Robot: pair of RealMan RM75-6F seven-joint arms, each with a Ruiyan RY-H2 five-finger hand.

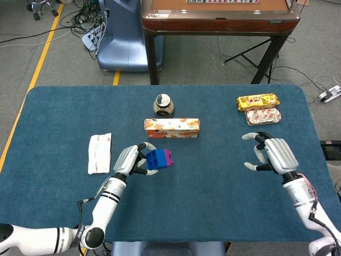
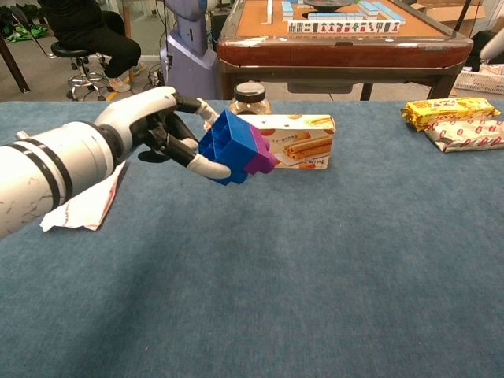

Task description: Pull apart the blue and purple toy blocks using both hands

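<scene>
The left hand [image 2: 161, 126] grips the blue block [image 2: 223, 146] between its fingertips, lifted clear of the blue surface [image 2: 331, 268] at upper left of the chest view. The purple block [image 2: 258, 153] is joined to the blue block's right side, in front of the orange biscuit box [image 2: 295, 142]. At right of the head view, the right hand [image 1: 273, 154] hovers with fingers spread, holding nothing.
</scene>
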